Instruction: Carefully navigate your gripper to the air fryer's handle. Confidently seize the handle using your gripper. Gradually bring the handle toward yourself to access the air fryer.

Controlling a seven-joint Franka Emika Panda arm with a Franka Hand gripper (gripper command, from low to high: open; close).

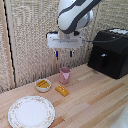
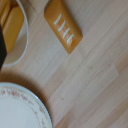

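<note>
1. A pale wooden plank counter is carrying every item in the scene.
2. A large black boxy air fryer is sitting at the exterior view's right, its short chunky black handle jutting from the drawer front.
3. A bulky white-and-grey robot arm is hanging its gripper above a pink cup, well apart from the handle; the blue-tipped fingers are standing parted and holding nothing.
4. A round floral-rimmed white plate is lying near the front.
5. A small white bowl of yellow food and an orange block are resting between plate and cup.
6. Judged from this, the approach is just beginning; the next move calls for travelling toward the exterior view's right to bracket the handle.
</note>
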